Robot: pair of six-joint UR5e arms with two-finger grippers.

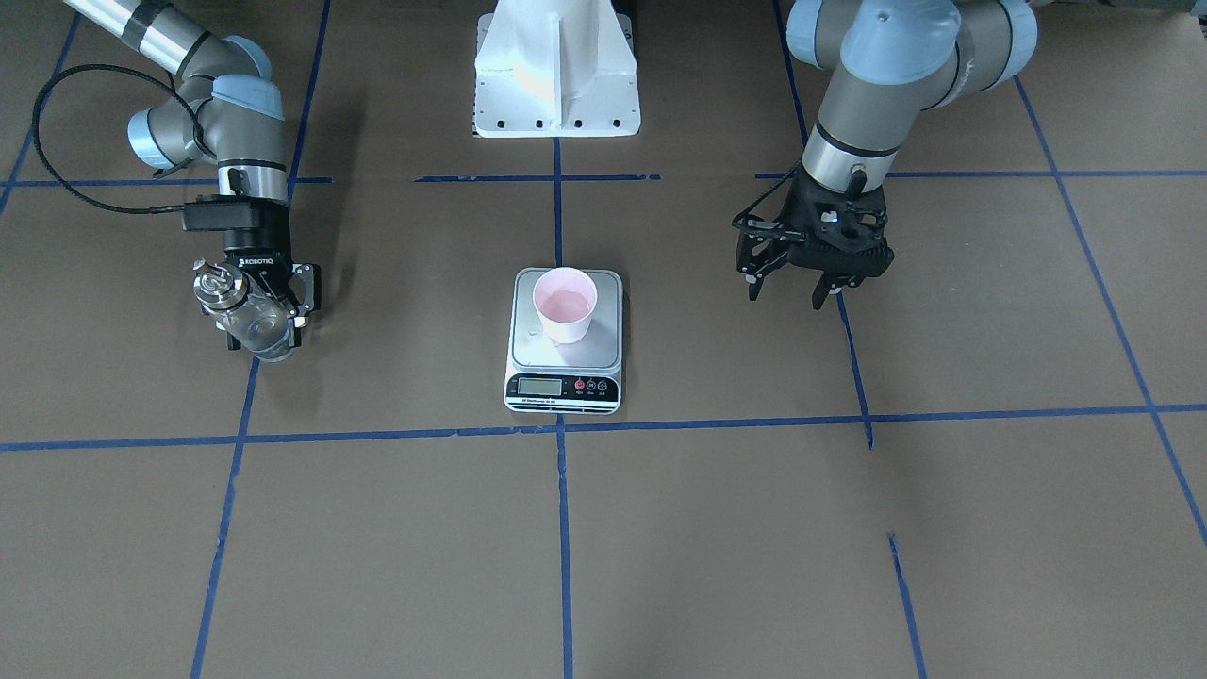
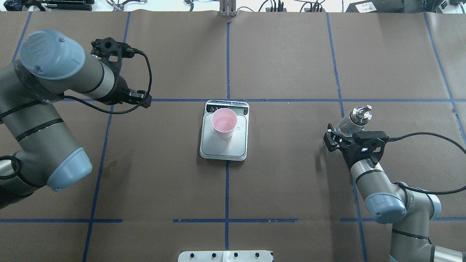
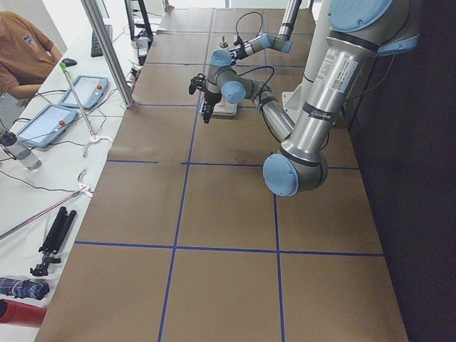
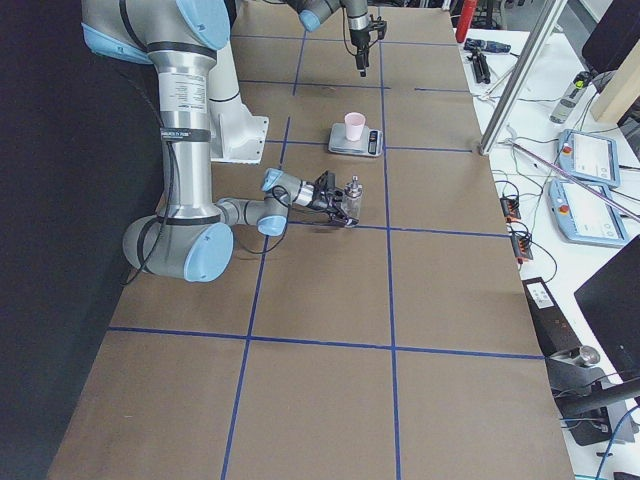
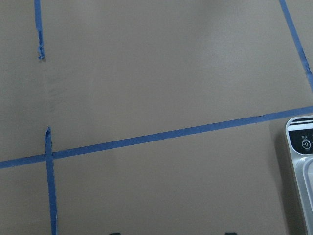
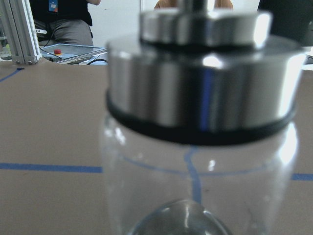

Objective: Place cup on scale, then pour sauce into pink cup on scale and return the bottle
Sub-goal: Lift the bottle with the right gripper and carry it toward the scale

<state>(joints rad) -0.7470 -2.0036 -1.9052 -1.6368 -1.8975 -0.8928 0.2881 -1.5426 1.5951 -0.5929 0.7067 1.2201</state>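
The pink cup (image 1: 564, 304) stands upright on the scale (image 1: 566, 356) at the table's middle; both also show in the overhead view, cup (image 2: 224, 123) on scale (image 2: 222, 152). My right gripper (image 1: 262, 325) is closing on the clear glass bottle (image 1: 247, 319) with its silver spout top, low near the table, well to the scale's side. The bottle also shows in the overhead view (image 2: 354, 118) and fills the right wrist view (image 6: 195, 122). I cannot tell whether it touches the table, nor make out the sauce. My left gripper (image 1: 785, 294) is open and empty, raised above the table on the scale's other side.
The white robot base (image 1: 556, 75) stands behind the scale. Blue tape lines (image 1: 566, 528) grid the brown table. In the exterior left view, an operator (image 3: 21, 50), tablets (image 3: 75, 89) and a metal post (image 3: 107, 50) are beyond the table's far edge.
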